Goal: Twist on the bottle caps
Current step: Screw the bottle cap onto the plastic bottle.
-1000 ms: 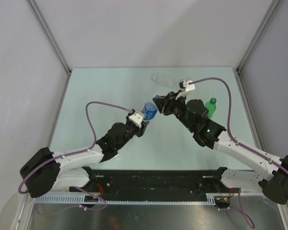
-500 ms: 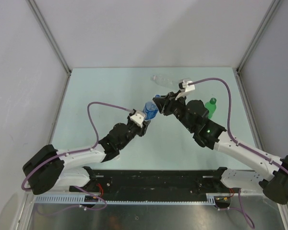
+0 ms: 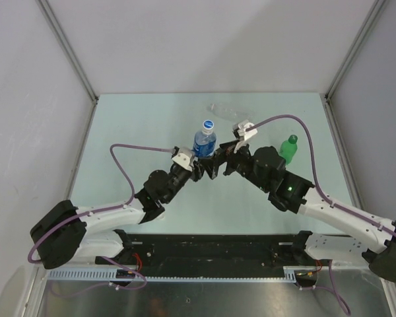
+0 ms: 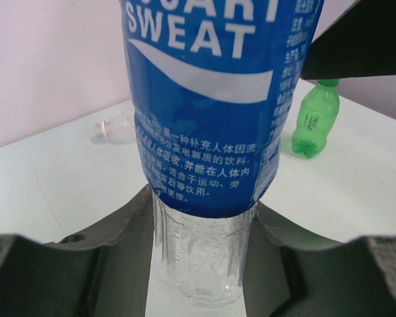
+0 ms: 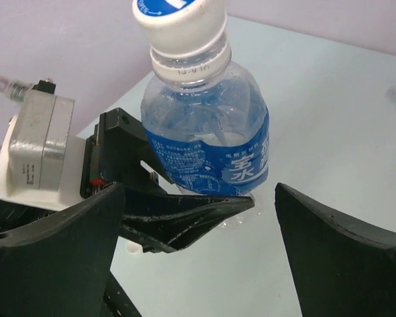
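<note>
The blue-label bottle (image 3: 204,140) is held upright above the table with a white cap (image 5: 178,14) on its neck. My left gripper (image 4: 203,228) is shut on its clear lower part, one finger (image 4: 122,228) on each side. My right gripper (image 5: 199,254) is open just near of the bottle, its wide-apart fingers (image 5: 346,247) touching nothing. In the top view it (image 3: 215,167) sits right beside the left gripper (image 3: 198,163). The green bottle (image 3: 288,148) stands at the right with a green cap. The clear unlabelled bottle (image 4: 122,127) lies at the back, a white cap (image 4: 103,128) on it.
Grey walls enclose the pale green table (image 3: 138,125) at the back and on both sides. The right arm's purple cable (image 3: 297,120) arcs over the green bottle. The two wrists crowd together mid-table.
The blue-label bottle went from tilted to upright above the table. My right gripper let go of its cap end, opened wide and dropped back toward the near side.
</note>
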`<state>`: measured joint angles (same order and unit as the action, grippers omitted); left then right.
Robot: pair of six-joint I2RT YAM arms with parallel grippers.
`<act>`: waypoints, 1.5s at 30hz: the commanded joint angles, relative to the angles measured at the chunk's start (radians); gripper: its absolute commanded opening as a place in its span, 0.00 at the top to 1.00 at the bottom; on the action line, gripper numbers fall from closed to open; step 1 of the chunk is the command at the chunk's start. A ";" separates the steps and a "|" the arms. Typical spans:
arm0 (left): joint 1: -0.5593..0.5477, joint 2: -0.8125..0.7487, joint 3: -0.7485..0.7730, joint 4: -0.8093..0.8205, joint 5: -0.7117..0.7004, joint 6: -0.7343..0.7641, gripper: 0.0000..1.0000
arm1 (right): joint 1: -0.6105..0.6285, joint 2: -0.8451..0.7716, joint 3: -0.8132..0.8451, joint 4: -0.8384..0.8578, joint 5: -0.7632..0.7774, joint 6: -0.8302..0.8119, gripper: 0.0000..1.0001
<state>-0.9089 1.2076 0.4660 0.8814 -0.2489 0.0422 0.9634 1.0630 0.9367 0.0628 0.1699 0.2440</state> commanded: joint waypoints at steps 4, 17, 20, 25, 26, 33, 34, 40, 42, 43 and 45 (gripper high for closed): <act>0.030 -0.064 -0.025 0.079 0.087 0.019 1.00 | -0.013 -0.182 -0.066 -0.022 -0.116 -0.219 0.01; 0.250 -0.196 -0.054 -0.321 0.910 0.185 1.00 | -0.108 -0.423 -0.146 -0.239 -0.716 -0.970 0.05; 0.252 -0.220 -0.087 -0.342 0.953 0.224 1.00 | -0.135 -0.391 -0.119 -0.267 -0.750 -0.981 0.07; 0.255 -0.219 -0.097 -0.385 0.988 0.271 1.00 | -0.151 -0.333 -0.069 -0.322 -0.817 -0.981 0.15; 0.254 -0.213 -0.091 -0.401 0.991 0.282 1.00 | -0.152 -0.327 -0.066 -0.322 -0.816 -0.977 0.15; 0.256 -0.163 -0.050 -0.483 1.029 0.324 1.00 | -0.153 -0.332 -0.061 -0.284 -0.764 -0.943 0.18; 0.256 -0.159 -0.049 -0.488 1.027 0.328 1.00 | -0.153 -0.332 -0.061 -0.278 -0.765 -0.939 0.18; 0.257 -0.139 -0.032 -0.500 1.028 0.327 1.00 | -0.152 -0.308 -0.039 -0.290 -0.820 -0.925 0.26; 0.258 -0.137 -0.030 -0.503 1.034 0.327 1.00 | -0.152 -0.297 -0.032 -0.301 -0.817 -0.926 0.28; 0.257 -0.137 -0.029 -0.504 1.035 0.328 1.00 | -0.152 -0.291 -0.029 -0.304 -0.816 -0.926 0.28; 0.257 -0.136 -0.028 -0.506 1.039 0.329 1.00 | -0.153 -0.277 -0.024 -0.304 -0.811 -0.914 0.30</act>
<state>-0.6594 1.0687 0.3954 0.3695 0.7528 0.3447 0.8139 0.7643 0.8589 -0.2512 -0.6266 -0.6952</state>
